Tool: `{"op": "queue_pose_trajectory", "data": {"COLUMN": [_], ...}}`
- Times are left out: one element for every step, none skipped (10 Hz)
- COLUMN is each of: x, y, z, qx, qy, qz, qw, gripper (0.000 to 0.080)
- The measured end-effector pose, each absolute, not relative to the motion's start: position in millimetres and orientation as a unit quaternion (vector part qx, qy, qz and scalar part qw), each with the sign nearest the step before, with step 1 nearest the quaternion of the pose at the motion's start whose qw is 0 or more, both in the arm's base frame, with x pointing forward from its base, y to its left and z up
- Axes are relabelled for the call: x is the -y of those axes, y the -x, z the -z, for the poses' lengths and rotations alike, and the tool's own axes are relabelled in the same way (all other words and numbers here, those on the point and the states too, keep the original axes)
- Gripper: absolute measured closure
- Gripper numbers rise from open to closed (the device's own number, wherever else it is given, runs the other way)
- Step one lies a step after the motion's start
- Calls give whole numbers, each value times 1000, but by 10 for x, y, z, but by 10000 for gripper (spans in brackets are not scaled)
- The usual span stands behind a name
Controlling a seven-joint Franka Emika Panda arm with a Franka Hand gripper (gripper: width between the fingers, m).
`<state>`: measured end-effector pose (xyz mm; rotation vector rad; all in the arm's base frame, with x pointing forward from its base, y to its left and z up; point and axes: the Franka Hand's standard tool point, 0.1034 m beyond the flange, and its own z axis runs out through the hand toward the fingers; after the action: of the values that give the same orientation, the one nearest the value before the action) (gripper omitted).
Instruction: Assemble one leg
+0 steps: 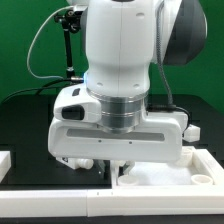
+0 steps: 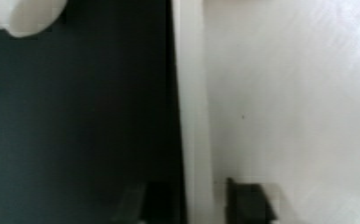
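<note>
jaws were found spread astride the raised rim of the white panel, pinching nothing; a rounded white end taken for the leg was seen well apart on the dark surface, on the rim's outer side, long axis not readable.

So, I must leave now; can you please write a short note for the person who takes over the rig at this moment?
Gripper: open, low, one finger on each side of the rim of the panel, holding nothing.
Leg: one is partly in view, on the dark table beside the panel.
Done: no leg seen fitted.
Left: probably everything; pick up a leg and fit it to the panel.
</note>
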<state>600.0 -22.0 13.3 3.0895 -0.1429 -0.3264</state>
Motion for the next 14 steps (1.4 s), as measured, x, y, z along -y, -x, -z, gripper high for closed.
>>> {"op": "queue_pose_trajectory", "data": {"x": [212, 185, 197, 244, 299, 317, 316, 314, 332, 439, 571, 647, 685, 695], "y": [-6008, -5966, -5863, -5737, -5515, -5433, -5463, -5442, -5364, -5238, -5077, -4821, -4612, -4554], "z": [-167, -327, -508, -697, -853, -906, -875, -861, -857, -850, -872, -916, -873, -856], "qx": [37, 21, 26, 33, 53, 68, 67, 67, 71, 104, 148, 196, 226, 227], "qy": [-994, -995, -995, -994, -991, -988, -987, -986, -980, -965, -950, -924, -903, -896], "qz": [102, 97, 99, 100, 121, 142, 143, 151, 187, 241, 276, 327, 361, 378], "qw": [15, 10, 4, 0, -4, -4, -3, -3, -5, -4, -10, -33, -55, -57], "gripper": [467, 284, 284, 174, 157, 157, 151, 151, 150, 150, 150, 150, 150, 150]}}
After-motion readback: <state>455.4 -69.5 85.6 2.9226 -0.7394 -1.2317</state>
